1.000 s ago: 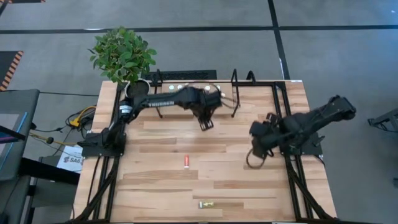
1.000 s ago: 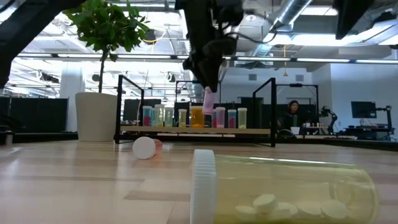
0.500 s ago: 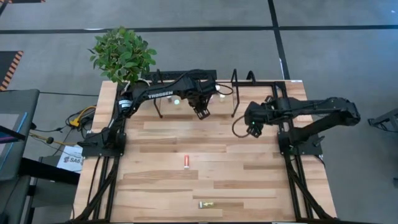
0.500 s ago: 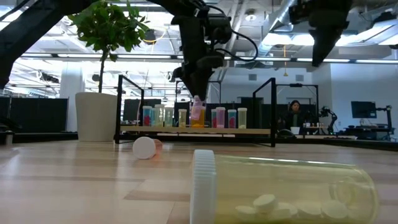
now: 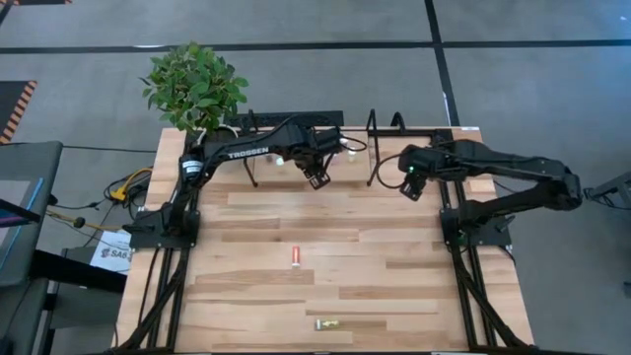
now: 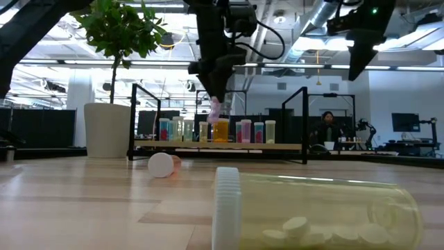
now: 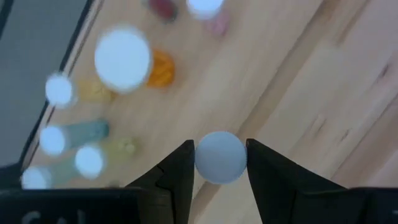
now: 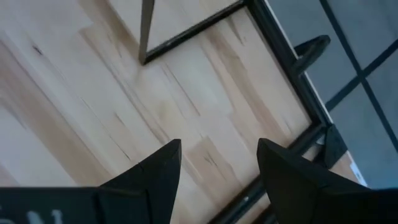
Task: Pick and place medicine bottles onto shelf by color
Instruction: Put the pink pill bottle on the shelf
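- The left gripper (image 5: 316, 178) hangs over the far edge of the table, its dark fingers (image 7: 177, 171) closed on a small pale pink medicine bottle with a white round cap (image 7: 219, 156).
- In the low view, that pink bottle (image 6: 215, 109) hangs above the small light-wood shelf in a black tube frame (image 6: 218, 146), not touching it.
- A row of little coloured bottles (image 6: 212, 130) stands upright on the shelf, a larger orange one among them.
- The right gripper (image 5: 407, 186) hovers near the shelf's right end, fingers (image 8: 152, 171) spread apart and empty.
- A red bottle (image 5: 296, 256) lies mid-table; a yellow bottle (image 5: 326, 323) lies near the front edge.
- A green potted plant (image 5: 193, 87) stands at the far left corner.
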`<control>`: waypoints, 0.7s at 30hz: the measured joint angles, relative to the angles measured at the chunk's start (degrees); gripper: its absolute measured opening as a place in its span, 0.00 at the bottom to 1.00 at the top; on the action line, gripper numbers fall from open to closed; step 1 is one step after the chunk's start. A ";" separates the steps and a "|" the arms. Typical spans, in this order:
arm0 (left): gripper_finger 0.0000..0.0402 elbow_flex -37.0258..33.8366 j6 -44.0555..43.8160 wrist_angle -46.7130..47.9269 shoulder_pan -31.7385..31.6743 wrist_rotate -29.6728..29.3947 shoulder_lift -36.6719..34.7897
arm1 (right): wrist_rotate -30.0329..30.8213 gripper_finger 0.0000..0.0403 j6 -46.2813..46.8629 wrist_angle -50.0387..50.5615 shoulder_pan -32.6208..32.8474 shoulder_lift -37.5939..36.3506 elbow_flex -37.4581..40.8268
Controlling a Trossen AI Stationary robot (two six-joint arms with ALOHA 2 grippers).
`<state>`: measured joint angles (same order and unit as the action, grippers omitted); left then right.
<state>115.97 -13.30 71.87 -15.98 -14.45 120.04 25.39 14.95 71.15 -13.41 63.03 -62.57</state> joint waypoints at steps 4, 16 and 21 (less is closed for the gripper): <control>0.31 -3.99 0.13 1.23 0.56 -1.32 -3.17 | -1.23 0.58 -0.03 -3.07 -0.40 0.85 0.74; 0.31 -41.25 -6.59 -37.54 2.15 1.47 -29.03 | -4.48 0.58 -0.01 -10.93 -0.65 5.46 1.01; 0.31 -44.69 -8.20 -42.15 1.27 1.15 -30.66 | -5.09 0.58 -0.01 -12.53 -0.64 7.76 0.99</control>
<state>71.29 -21.50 29.72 -14.70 -13.30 89.38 20.30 14.94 58.62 -14.04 70.79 -61.58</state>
